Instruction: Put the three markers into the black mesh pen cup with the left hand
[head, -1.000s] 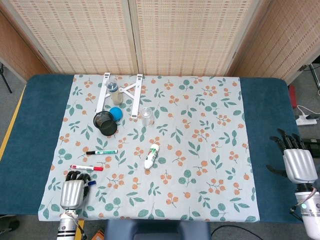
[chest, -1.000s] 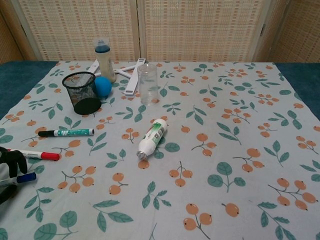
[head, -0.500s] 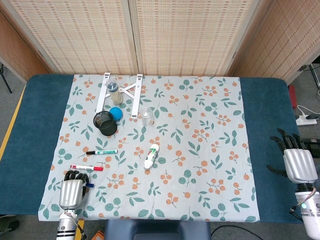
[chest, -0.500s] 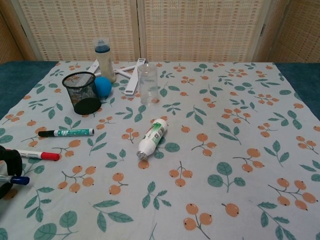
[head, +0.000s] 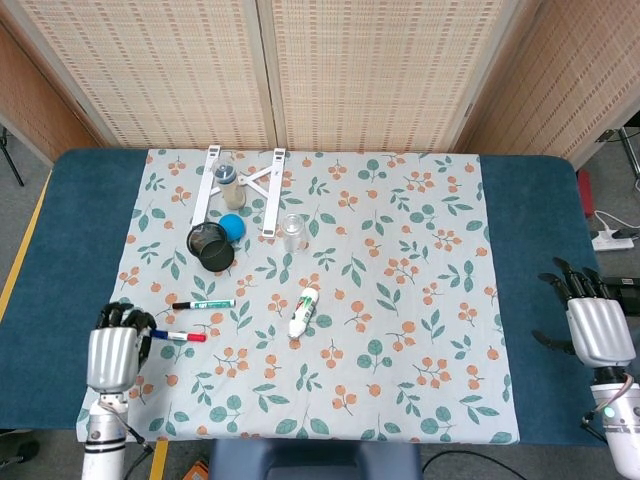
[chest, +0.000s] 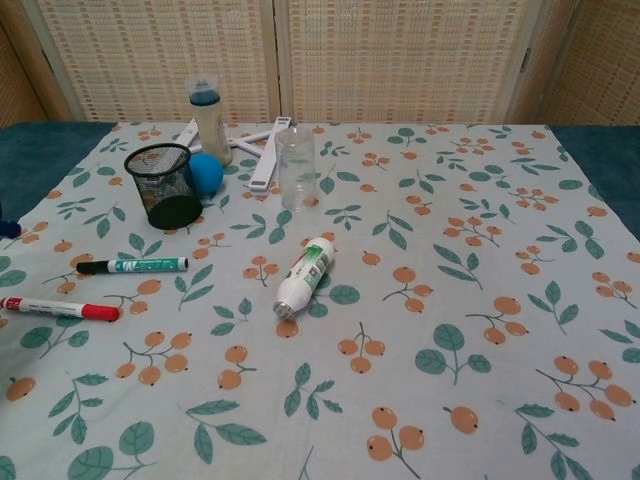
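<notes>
The black mesh pen cup (head: 211, 247) (chest: 163, 185) stands upright at the left of the floral cloth. A green marker (head: 203, 303) (chest: 132, 265) and a red marker (head: 187, 337) (chest: 58, 309) lie on the cloth in front of it. My left hand (head: 112, 352) is at the cloth's left edge with its fingers curled around a blue marker (head: 159, 334). The marker's blue tip (chest: 8, 228) just shows at the chest view's left edge, raised off the cloth. My right hand (head: 597, 325) hovers far right over the blue table, fingers spread and holding nothing.
A white tube (head: 303, 311) (chest: 305, 276) lies mid-cloth. Behind the cup are a blue ball (head: 232, 226) (chest: 206, 172), a clear glass (head: 292, 232) (chest: 295, 166), a blue-capped bottle (head: 227, 180) (chest: 209, 118) and a white stand (head: 272, 190) (chest: 265, 155).
My left hand has risen and moved left and away from me, carrying the blue marker off the cloth. It has left the chest view except for the marker tip. The right hand is still.
</notes>
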